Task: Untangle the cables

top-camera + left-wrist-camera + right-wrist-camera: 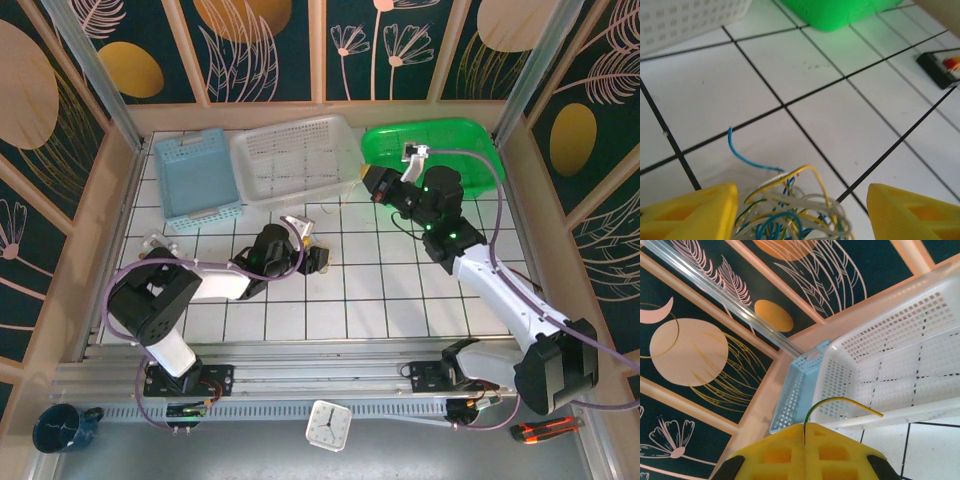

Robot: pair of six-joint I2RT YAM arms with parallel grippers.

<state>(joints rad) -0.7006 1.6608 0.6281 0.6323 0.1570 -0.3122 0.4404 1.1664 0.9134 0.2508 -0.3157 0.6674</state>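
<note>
My left fingers (312, 256): apart, straddling the cables (790, 212), a blue-white-yellow clump on the worktop (865, 115), lying directly between them; my nearer arm. My right fingers (804, 440): clamped on one yellow-green wire (840, 401), well apart from the clump.

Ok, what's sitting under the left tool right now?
A tangled clump of thin blue, white and yellow wires lies on the white tiled table, between the open left tool's yellow fingers. The clump's near part is hidden below the wrist view's edge.
</note>
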